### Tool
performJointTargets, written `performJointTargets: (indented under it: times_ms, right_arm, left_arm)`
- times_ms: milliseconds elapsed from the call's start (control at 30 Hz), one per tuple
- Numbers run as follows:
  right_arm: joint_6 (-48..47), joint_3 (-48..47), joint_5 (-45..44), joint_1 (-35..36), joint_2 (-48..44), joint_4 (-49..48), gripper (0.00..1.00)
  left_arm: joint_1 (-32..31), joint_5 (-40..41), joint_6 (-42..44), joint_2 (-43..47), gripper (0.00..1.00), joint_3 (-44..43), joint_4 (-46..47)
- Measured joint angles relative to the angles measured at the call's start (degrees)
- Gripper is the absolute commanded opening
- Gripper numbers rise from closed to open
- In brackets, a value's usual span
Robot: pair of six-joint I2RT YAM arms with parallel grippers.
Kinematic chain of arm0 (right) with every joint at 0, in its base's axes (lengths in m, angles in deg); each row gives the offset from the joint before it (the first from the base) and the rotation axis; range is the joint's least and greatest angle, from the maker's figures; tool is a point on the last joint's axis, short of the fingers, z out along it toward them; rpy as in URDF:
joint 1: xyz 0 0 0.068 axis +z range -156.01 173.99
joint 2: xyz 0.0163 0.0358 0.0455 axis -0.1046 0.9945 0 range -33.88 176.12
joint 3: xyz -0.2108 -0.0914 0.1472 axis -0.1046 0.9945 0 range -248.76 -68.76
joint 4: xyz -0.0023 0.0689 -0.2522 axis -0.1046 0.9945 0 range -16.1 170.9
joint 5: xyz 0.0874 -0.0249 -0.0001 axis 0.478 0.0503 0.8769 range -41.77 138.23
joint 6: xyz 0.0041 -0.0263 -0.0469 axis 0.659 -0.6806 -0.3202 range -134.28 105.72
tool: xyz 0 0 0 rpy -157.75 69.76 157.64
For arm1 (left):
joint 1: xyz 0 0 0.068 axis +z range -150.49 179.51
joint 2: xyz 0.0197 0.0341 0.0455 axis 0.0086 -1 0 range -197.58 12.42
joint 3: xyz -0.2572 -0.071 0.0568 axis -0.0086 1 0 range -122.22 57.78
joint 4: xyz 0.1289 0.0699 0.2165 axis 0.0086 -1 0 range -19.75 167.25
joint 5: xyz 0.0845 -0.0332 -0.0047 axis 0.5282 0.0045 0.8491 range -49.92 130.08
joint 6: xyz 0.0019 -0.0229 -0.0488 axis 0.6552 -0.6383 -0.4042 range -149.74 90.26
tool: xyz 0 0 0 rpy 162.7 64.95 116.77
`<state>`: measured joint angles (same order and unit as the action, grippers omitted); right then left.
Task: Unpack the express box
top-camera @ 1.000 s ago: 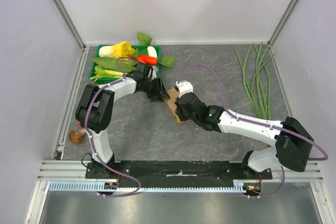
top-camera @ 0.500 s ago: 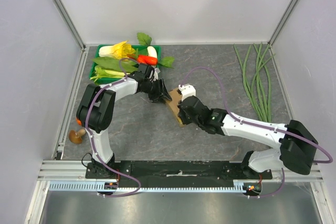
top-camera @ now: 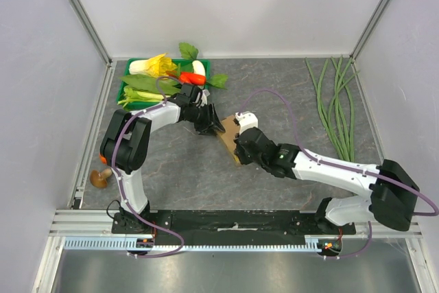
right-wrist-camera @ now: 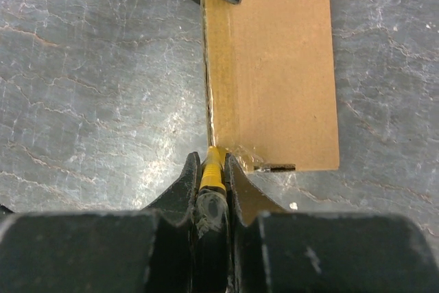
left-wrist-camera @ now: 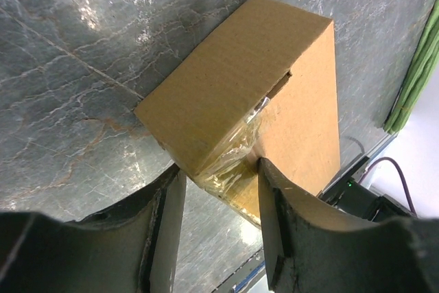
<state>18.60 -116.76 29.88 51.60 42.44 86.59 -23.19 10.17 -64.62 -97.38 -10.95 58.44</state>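
Lying on grey veined tabletop (top-camera: 274,94) | express box (top-camera: 227,140) | walls (top-camera: 233,5) seemingly white

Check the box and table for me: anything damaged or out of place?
The express box looks intact; only its clear tape is slit along the box's edge and wrinkled at the end held by the left gripper. A mushroom lies beside an orange item by the left edge of the table, far from the green tray.

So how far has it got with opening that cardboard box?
Early on. Done: the left gripper clamps one end of the box, steadying it. In hand: the right gripper holds a yellow tool at the end of the tape. Left: the tape looks slit along the box's edge, but the box is closed, nothing is out.
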Motion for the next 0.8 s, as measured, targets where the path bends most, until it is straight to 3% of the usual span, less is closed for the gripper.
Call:
performJointTargets:
  times_ms: [200,600,800]
  right_arm:
    - [0.2,4.2,-0.5,0.1,-5.8,0.5,0.00]
    - [0.2,5.2,-4.2,1.2,-7.6,0.3,0.00]
    - [-4.1,-2.5,-7.7,1.6,-3.5,2.0,0.00]
  left_arm:
    - [-0.5,-0.7,0.0,-0.1,0.50,0.0,-0.7]
    - [-0.7,-1.4,0.0,-0.3,0.53,0.0,-0.5]
    - [-0.4,-0.3,1.6,1.1,0.57,1.7,2.2]
